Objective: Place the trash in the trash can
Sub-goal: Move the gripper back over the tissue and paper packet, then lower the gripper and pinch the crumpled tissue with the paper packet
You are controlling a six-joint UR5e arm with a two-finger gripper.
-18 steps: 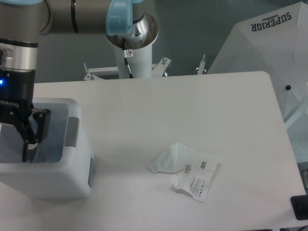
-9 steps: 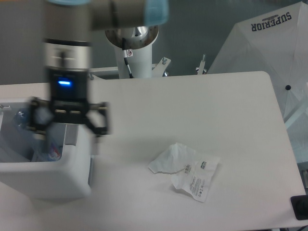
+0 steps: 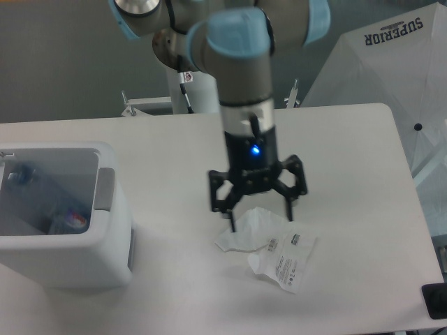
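The arm (image 3: 241, 63) is showing grey metal tube sections with pale blue plastic caps at the joints. Its wrist is running into a black tool (image 3: 258, 209) with two black linkage fingers, and a small blue light is glowing on the tool body.

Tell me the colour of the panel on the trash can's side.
Grey, on the white trash can; the panel shows in the fixed camera view.

Single fixed view, set high at the front, looking steeply down across the white tabletop (image 3: 335, 160) toward the arm's base (image 3: 199, 91) at the far edge; middling range.
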